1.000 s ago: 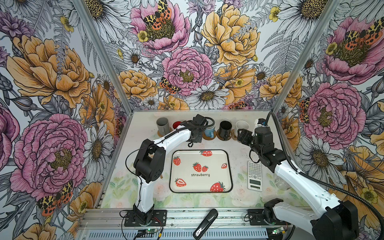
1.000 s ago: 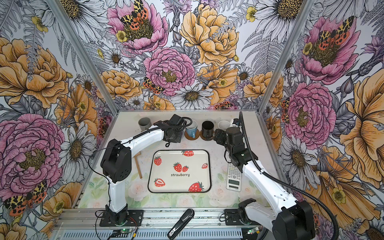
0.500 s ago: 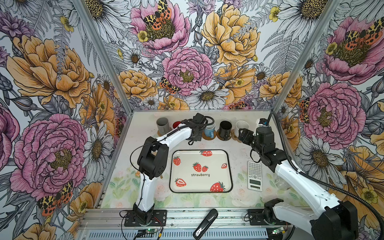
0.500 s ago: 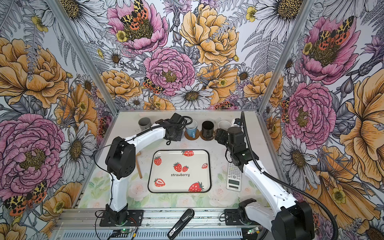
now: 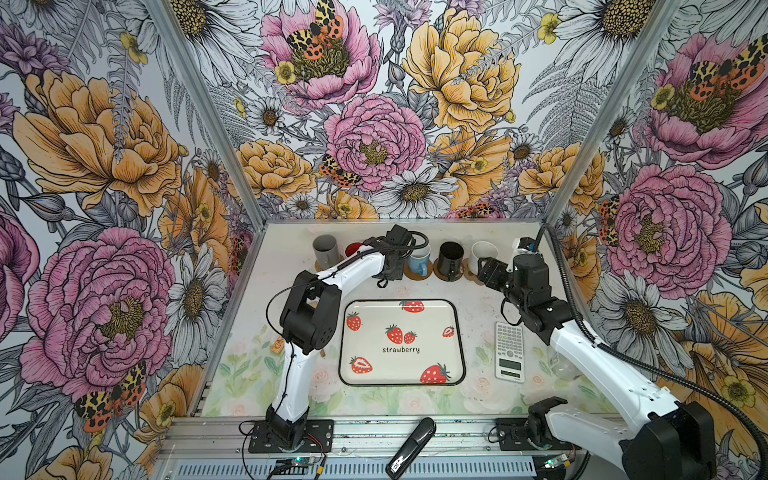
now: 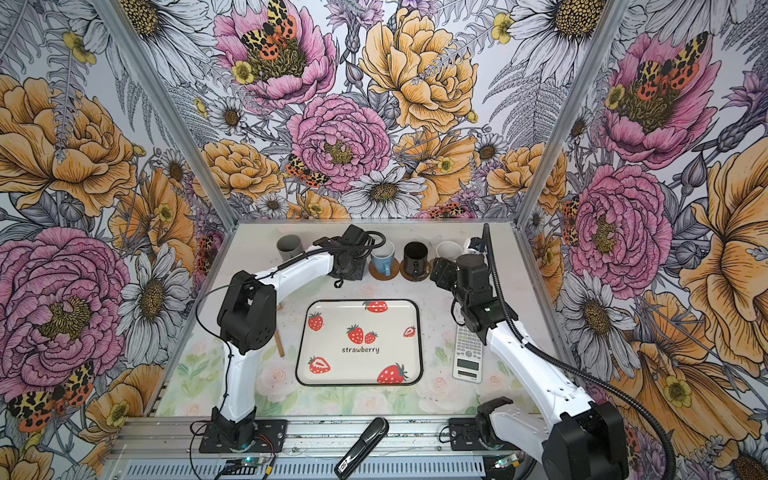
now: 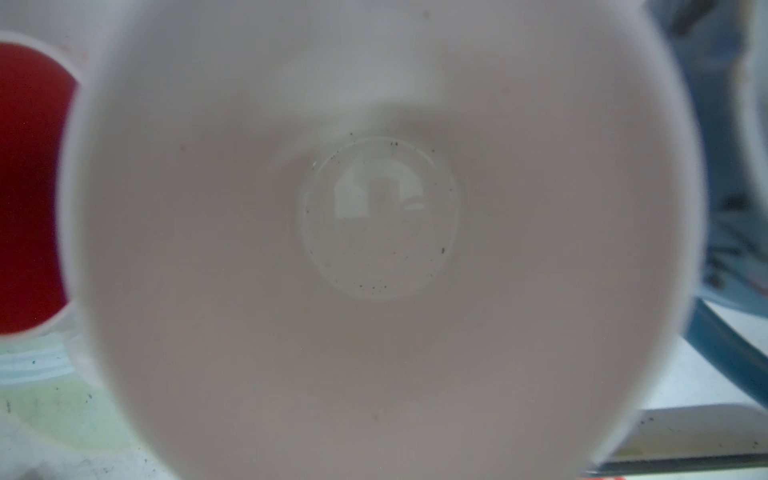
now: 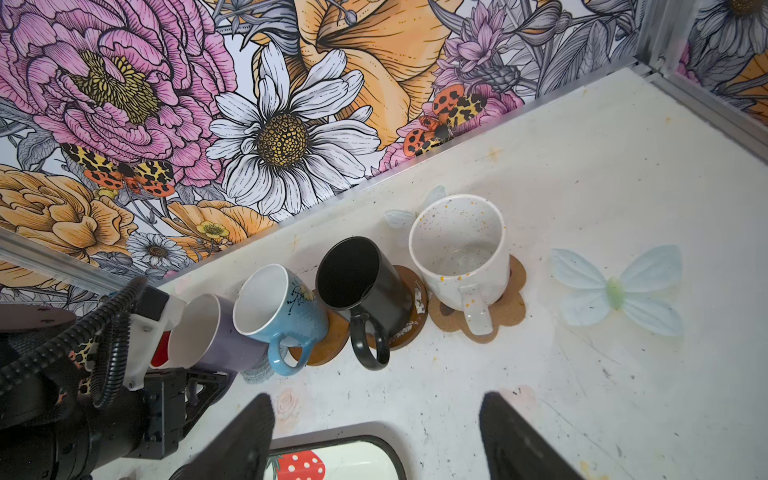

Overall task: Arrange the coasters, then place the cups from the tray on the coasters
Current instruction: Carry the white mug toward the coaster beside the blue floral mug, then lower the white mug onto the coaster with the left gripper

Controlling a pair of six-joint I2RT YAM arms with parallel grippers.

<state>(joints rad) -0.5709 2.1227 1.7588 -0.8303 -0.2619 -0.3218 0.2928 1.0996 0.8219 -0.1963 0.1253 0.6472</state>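
Table (image 5: 291,262): white at the back, flowery mat up front. Tray (image 5: 440,357) sits mid-table w/ nothing in it. Left arm (image 5: 299,320) bends over to the back row. Right arm (image 5: 582,345) reaches in past the calc (image 5: 510,351), which lies just beside the tray.

All six mugs stand in one row by the back wall. From the left arm's side across: grey mug (image 5: 325,249), red-inside mug (image 5: 354,249), lavender mug (image 8: 216,336), blue mug (image 5: 417,259), black mug (image 5: 451,255), speckled mug (image 5: 484,251).

Left pincer (image 8: 203,384): closed tight, low at the lavender mug's near side. Looks clamped on it, tho the contact pt is hidden. Can't tell if the mug is set down or a bit lifted.

Right pincer (image 8: 376,399): wide open, empty, hanging over bare table btwn the tray's far edge & the black and speckled mugs.

Coasters: paw coaster (image 8: 513,309) under the speckled mug, brown disc (image 8: 419,278) under the black, 2nd brown disc (image 8: 332,345) under the blue. Grey-blue crochet coaster (image 8: 255,370) peeks from under the lavender. Tan coaster edge (image 5: 319,266) shows under the grey mug. Under the red-inside mug: can't tell.
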